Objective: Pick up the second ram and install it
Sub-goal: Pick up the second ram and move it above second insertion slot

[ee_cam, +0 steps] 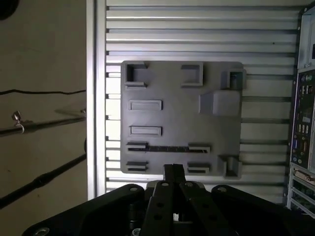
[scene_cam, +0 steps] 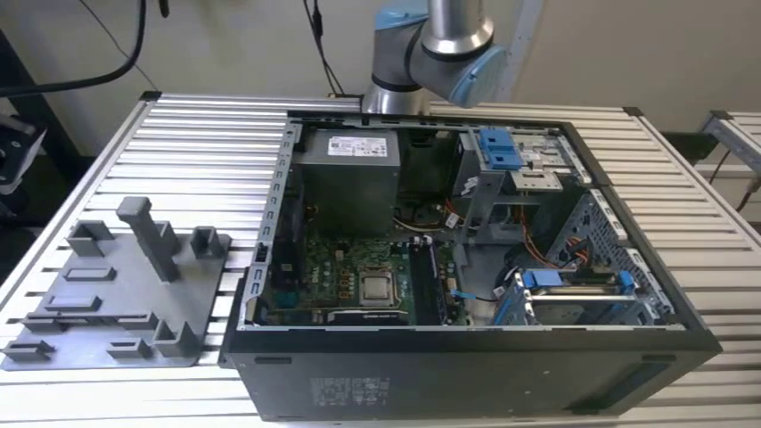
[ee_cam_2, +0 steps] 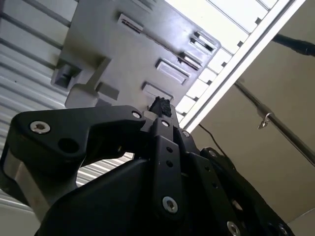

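End effector (ee_cam: 174, 170): closed, holding nothing, over grey fixture (ee_cam: 182, 113) on tabletop (ee_cam: 197, 29); second ram (ee_cam: 167, 148) on edge in fixture slot.

A plain beige wall (scene_cam: 618, 53) stands behind the ribbed metal table (scene_cam: 202, 152), black cables (scene_cam: 316, 36) hanging.

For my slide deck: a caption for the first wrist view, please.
Shut gripper hovers above the grey fixture, where the second ram sits in its slot.

grey fixture (ee_cam: 172, 105), black gripper (ee_cam: 174, 171)
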Motion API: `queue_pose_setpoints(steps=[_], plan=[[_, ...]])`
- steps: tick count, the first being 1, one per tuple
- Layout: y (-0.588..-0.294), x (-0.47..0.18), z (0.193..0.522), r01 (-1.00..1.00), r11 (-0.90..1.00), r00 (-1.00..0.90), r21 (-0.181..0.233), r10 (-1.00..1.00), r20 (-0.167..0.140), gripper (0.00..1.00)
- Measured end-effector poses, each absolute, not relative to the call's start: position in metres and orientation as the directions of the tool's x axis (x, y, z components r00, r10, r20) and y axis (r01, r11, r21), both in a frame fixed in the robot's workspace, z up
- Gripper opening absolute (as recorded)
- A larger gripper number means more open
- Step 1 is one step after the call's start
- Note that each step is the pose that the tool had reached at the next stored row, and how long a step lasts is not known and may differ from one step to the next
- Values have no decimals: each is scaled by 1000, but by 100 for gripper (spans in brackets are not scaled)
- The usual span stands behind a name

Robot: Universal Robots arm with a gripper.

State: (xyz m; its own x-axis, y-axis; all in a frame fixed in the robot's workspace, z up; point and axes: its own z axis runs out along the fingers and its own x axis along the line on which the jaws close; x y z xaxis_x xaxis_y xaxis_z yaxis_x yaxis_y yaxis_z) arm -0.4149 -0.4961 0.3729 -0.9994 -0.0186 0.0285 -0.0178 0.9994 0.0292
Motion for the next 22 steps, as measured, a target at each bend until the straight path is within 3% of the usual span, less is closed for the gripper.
queue_pose_setpoints(steps=[22], plan=[[-496,-415,373,-276,961,-961,20,-277,30,11]])
